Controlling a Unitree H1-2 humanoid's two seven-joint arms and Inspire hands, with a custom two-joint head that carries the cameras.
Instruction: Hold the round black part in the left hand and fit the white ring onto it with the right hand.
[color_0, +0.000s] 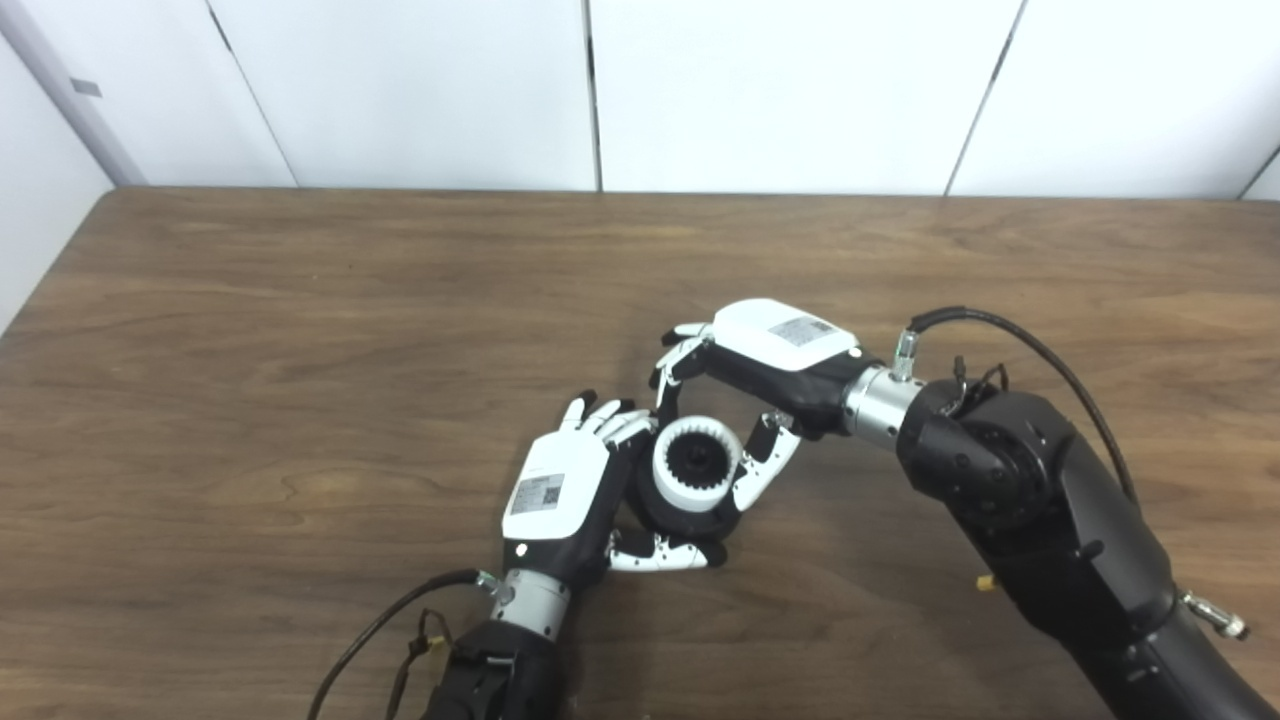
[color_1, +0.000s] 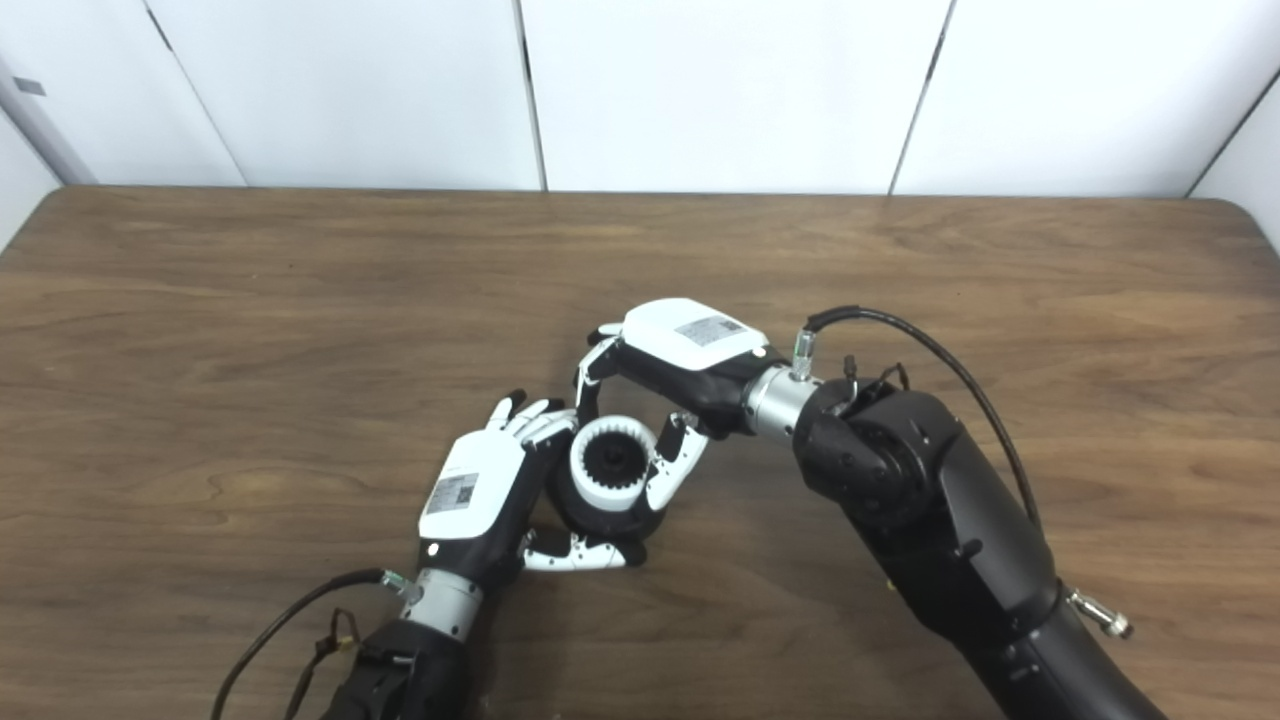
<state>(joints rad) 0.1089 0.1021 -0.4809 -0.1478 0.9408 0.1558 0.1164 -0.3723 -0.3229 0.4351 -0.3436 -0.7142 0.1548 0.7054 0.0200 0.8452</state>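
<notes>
Hands meet just below the middle of the frame, over a brown wooden table (color_0: 300, 330) that fills most of the picture, with white wall panels (color_0: 780, 90) along the top. The left hand (color_0: 560, 490) comes up from the bottom edge and cradles the round black part (color_0: 690, 520), its thumb curled under the lower side and its fingers (color_0: 600, 415) spread up along the left side, so it is grasping that part. The white ring (color_0: 697, 466), toothed on its inner rim, sits on the upper face of the black part, with the dark centre showing through its hole. The right hand (color_0: 760, 370) reaches in from the right, its arm (color_0: 1040, 520) crossing the lower right of the frame, and closes around the ring: curled fingers touch the ring's upper left edge and the thumb (color_0: 765, 465) presses against its right edge. Whether the ring is fully seated cannot be told.
</notes>
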